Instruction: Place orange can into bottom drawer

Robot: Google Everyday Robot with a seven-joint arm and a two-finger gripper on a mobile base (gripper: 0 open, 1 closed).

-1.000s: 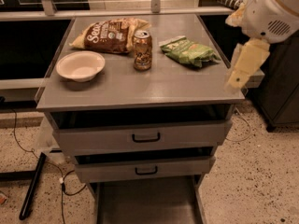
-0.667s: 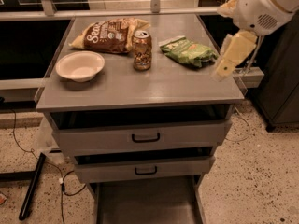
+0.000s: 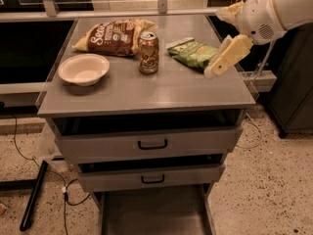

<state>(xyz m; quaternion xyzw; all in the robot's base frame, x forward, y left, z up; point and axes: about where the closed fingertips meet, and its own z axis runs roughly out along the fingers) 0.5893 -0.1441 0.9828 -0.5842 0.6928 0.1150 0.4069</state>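
The orange can point(image 3: 148, 52) stands upright near the middle of the grey cabinet top point(image 3: 166, 89), between a brown chip bag and a green chip bag. The bottom drawer point(image 3: 152, 214) is pulled out at the foot of the cabinet, a wide shallow grey tray with nothing in it. My gripper point(image 3: 215, 71) hangs from the white arm at the right, above the cabinet top's right side, just right of the green bag and well right of the can. It holds nothing.
A brown chip bag point(image 3: 110, 36) lies behind the can, a green chip bag point(image 3: 192, 52) to its right, a white bowl point(image 3: 83, 69) to its left. Two upper drawers with black handles point(image 3: 152, 144) stand slightly open. A black pole and cables lie on the floor at left.
The arm has swung left, bringing the gripper from beside the cabinet's right edge to above the top, close to the green bag. The can has not moved.
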